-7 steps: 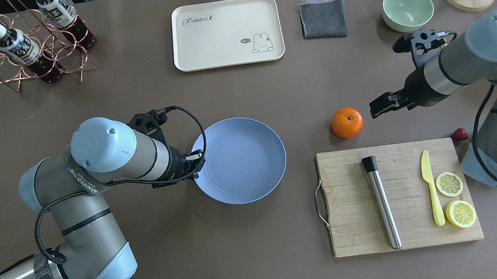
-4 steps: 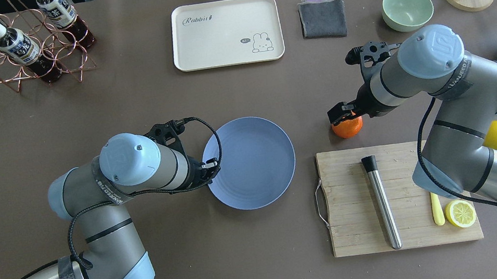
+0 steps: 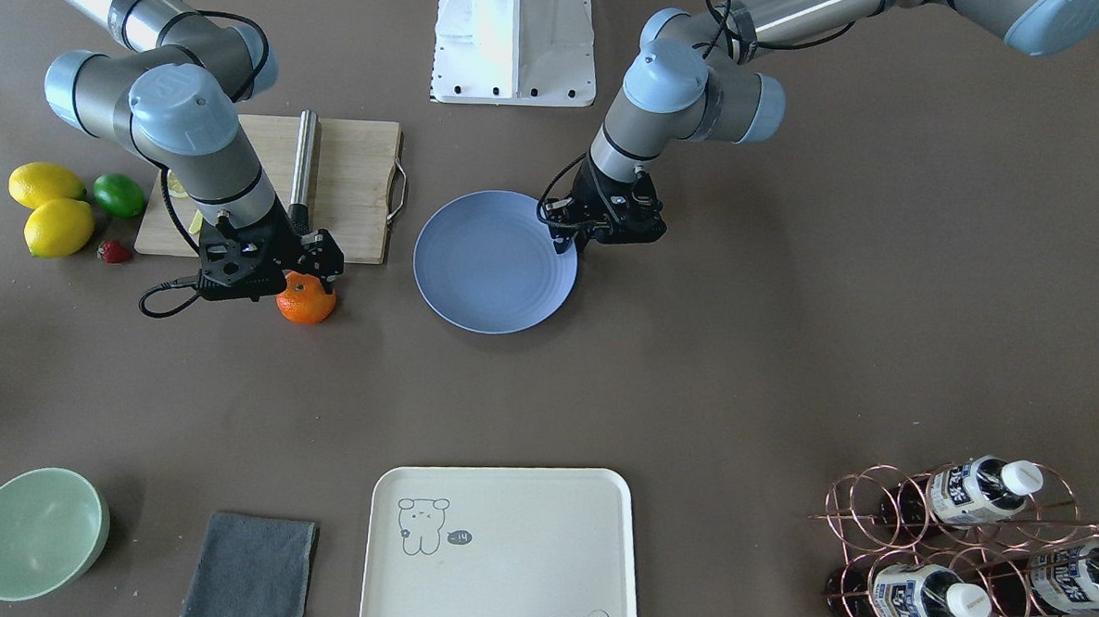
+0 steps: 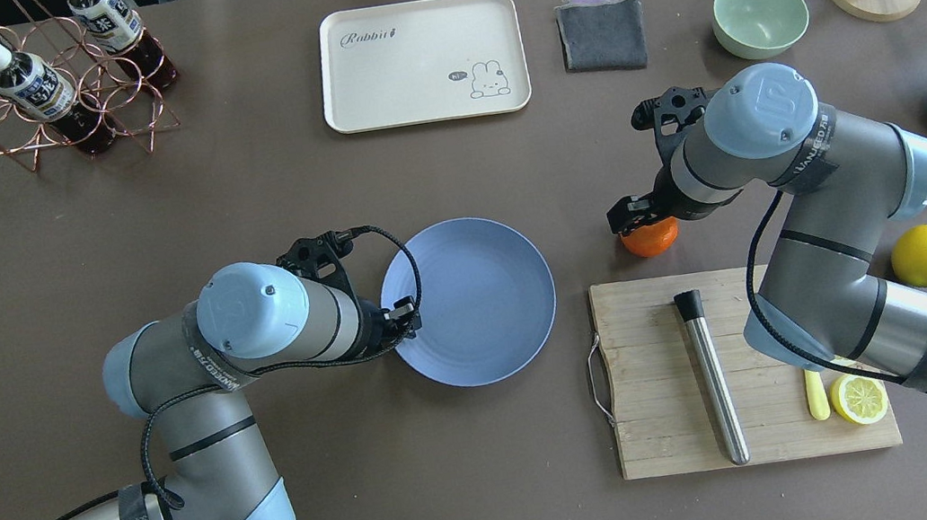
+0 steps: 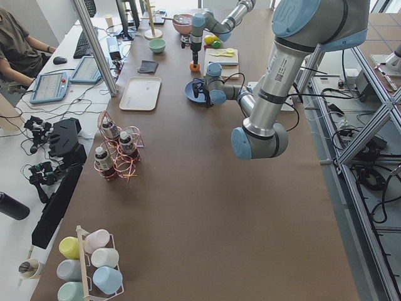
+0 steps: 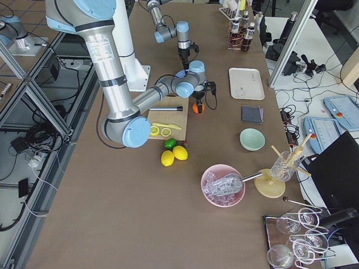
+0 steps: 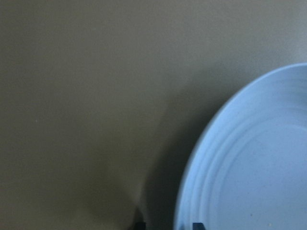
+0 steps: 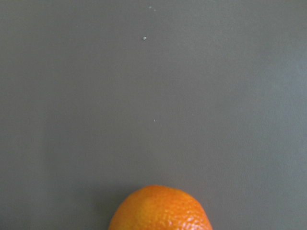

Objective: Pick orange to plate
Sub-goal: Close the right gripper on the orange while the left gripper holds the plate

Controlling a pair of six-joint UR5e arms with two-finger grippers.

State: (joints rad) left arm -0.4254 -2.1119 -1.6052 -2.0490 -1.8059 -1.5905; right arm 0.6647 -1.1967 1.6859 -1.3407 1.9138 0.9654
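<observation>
The orange [image 4: 653, 239] rests on the brown table just beyond the cutting board's far left corner; it also shows as orange [image 3: 307, 304] and fills the bottom edge as orange [image 8: 160, 211]. My right gripper [image 4: 636, 219] hangs directly over it, open, fingers astride its top. The blue-lavender plate [image 4: 479, 303] lies mid-table, seen also as plate [image 3: 491, 269]. My left gripper [image 4: 404, 317] is opening at the plate's left rim. In the left wrist view its dark fingertips [image 7: 139, 224] sit either side of the rim of the plate [image 7: 249, 167].
A wooden cutting board [image 4: 658, 414] holds a steel muddler [image 4: 712, 379], a yellow knife and a lemon half [image 4: 858, 398]. Whole lemons [image 4: 923, 254] lie to its right. Cream tray [image 4: 422, 62], grey cloth [image 4: 601, 34], green bowl [image 4: 759, 14] and bottle rack [image 4: 52, 77] line the far edge.
My right arm swung left and came down over the orange. My left gripper slid the plate a little to the right. The orange stayed in place.
</observation>
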